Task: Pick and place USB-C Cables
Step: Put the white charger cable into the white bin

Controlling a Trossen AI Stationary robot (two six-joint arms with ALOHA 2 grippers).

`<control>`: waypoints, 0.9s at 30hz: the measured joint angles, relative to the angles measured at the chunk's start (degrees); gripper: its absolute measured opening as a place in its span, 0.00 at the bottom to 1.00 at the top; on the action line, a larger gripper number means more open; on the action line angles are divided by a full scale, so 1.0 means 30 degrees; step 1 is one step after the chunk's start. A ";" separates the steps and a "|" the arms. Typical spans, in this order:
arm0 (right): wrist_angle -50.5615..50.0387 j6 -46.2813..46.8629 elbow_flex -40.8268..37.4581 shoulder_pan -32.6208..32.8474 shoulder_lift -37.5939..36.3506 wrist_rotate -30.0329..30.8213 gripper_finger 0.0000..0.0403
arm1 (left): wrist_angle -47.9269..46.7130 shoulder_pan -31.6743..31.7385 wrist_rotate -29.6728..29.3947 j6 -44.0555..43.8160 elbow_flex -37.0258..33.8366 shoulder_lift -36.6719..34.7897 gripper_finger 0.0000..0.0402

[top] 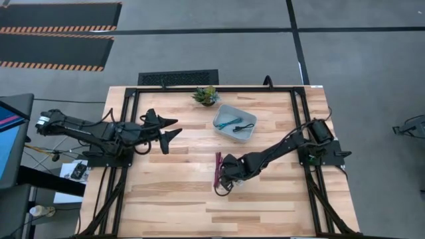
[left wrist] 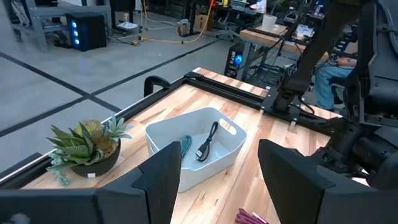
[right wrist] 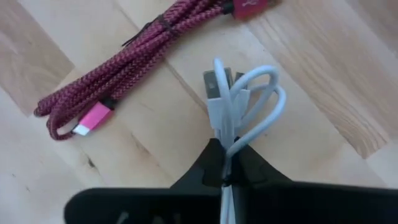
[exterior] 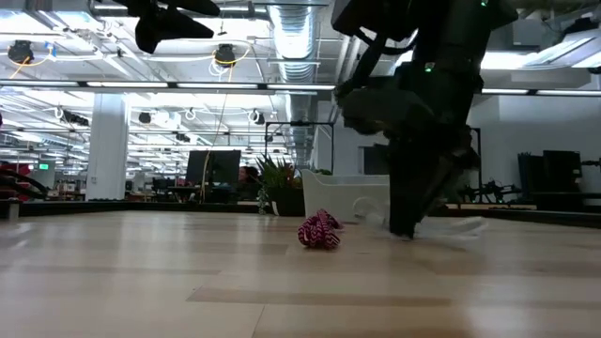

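The wooden surface (top: pixel 265 199) carries everything, with a black frame along its edges. The right arm reaches from the right edge toward the middle, and its pincer (right wrist: pixel 225 163) is down at the surface, clamped on the white cable (right wrist: pixel 239 99), whose loops stick out past the fingertips and lie on the wood. The left arm waits near the left edge, held above the surface, with its pincer (top: pixel 170 131) spread apart and pointing toward the middle.

A white bin (top: pixel 235 122) stands toward the far edge, a little right of centre. Inside it lie the teal cable (top: pixel 227 123) and the dark cable (top: pixel 244 127), side by side on the bin floor.

A small potted plant (top: pixel 206 95) stands at the far edge, just left of the bin and apart from it.

The maroon cable (right wrist: pixel 130 59) lies bundled on the bare wood near the middle of the surface, just beside the white cable and the right pincer; whether it touches either cannot be told.
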 joint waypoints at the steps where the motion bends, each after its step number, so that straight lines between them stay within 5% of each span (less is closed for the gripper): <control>1: -0.0137 -0.0422 0.0200 0.0000 -0.0075 0.0125 0.03 | 0.0000 0.0031 0.0194 -0.0011 0.0000 0.0000 0.51; 12: 0.1025 -0.4161 0.0834 0.0004 -0.5109 0.5943 0.01 | 0.1156 0.0122 0.3056 0.0861 0.0000 0.0000 0.51; 19: 0.6039 -0.9740 0.0892 0.1830 -0.8541 1.0552 0.01 | 0.9886 0.0308 1.1291 0.4484 -0.1448 -0.0007 0.51; 27: 1.1673 -1.5338 0.0899 0.2615 -0.8945 1.1397 0.01 | 1.6156 0.2714 1.4614 0.4157 -0.3096 0.1161 0.51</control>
